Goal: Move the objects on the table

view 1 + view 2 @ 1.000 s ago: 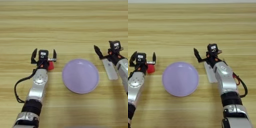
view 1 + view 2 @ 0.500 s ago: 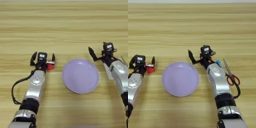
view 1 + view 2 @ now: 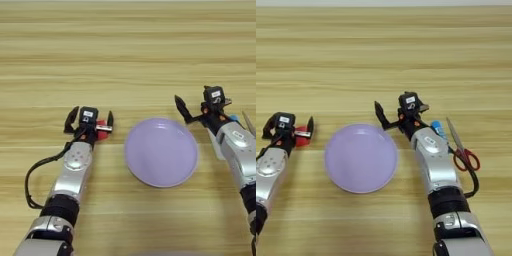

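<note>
On the wide light wooden table (image 3: pixel 125 50), the big round lilac plate (image 3: pixel 161 151) sat empty at the centre of the frame, so none of the small objects appeared to have been moved anywhere definite, and the whole job looked to be ahead. At the left of the frame, the left gripper (image 3: pixel 89 120) stood with its two black fingers spread wide on either side of the small red block (image 3: pixel 102 130), which lay on the wood just left of the plate; the fingers had closed on nothing. At the right of the frame, the right gripper (image 3: pixel 398 116) hung just off the plate's upper right rim, its fingers also spread apart and empty. The short blue glue stick with a white label (image 3: pixel 439 131) lay just beside that arm, partly covered by it, and the metal scissors with dark purple-red handles (image 3: pixel 461 148) lay a little further right, blades pointing to the upper part of the frame. In the left eye view the scissors were cut off by the right edge. Whether the left fingers touched the block could not be told.
</note>
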Controlling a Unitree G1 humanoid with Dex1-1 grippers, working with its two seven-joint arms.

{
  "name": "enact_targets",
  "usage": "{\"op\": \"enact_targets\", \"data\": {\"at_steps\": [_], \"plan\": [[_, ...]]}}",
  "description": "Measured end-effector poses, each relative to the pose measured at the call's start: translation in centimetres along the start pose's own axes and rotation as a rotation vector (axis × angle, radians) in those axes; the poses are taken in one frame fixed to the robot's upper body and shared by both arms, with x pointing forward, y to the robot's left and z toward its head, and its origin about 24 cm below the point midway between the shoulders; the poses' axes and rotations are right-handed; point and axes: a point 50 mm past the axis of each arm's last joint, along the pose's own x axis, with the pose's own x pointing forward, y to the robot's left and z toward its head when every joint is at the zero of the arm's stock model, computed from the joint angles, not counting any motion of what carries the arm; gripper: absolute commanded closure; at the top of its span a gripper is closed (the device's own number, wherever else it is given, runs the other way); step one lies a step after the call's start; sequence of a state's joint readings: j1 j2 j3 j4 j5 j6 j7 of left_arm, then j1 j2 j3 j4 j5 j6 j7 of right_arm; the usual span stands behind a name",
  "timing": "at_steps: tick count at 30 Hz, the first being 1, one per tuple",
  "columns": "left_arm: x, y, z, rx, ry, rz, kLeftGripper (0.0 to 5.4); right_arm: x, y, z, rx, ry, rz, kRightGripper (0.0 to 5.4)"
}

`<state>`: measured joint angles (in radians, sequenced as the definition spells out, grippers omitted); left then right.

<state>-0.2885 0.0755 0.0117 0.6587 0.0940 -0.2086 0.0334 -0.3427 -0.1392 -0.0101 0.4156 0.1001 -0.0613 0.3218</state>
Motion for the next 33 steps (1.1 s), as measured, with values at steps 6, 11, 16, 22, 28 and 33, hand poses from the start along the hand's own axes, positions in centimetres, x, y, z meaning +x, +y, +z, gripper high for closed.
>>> {"op": "enact_targets", "data": {"at_steps": [6, 11, 16, 22, 28, 33], "plan": [[-0.1, 0.0, -0.5, 0.021, 0.021, -0.008, 0.0, 0.0, 0.0, -0.3, 0.003, 0.01, -0.006, 0.01], [-0.1, 0.3, -1.0, 0.036, 0.047, -0.003, 0.0, 0.0, 0.1, -0.3, 0.005, 0.01, -0.004, 0.01], [-0.2, 0.2, -1.6, 0.042, 0.078, -0.003, 0.0, 0.0, 0.2, -0.3, 0.006, 0.01, -0.004, 0.01], [-0.2, 0.1, -2.0, 0.046, 0.098, -0.007, 0.0, 0.1, 0.2, -0.3, 0.006, 0.01, -0.002, 0.01], [-0.1, 0.1, -2.0, 0.049, 0.1, -0.014, 0.0, 0.1, 0.3, -0.3, 0.009, 0.008, 0.0, 0.01], [-0.1, 0.1, -2.1, 0.05, 0.103, -0.017, 0.0, 0.1, 0.4, -0.3, 0.01, 0.008, 0.0, 0.01]]}}
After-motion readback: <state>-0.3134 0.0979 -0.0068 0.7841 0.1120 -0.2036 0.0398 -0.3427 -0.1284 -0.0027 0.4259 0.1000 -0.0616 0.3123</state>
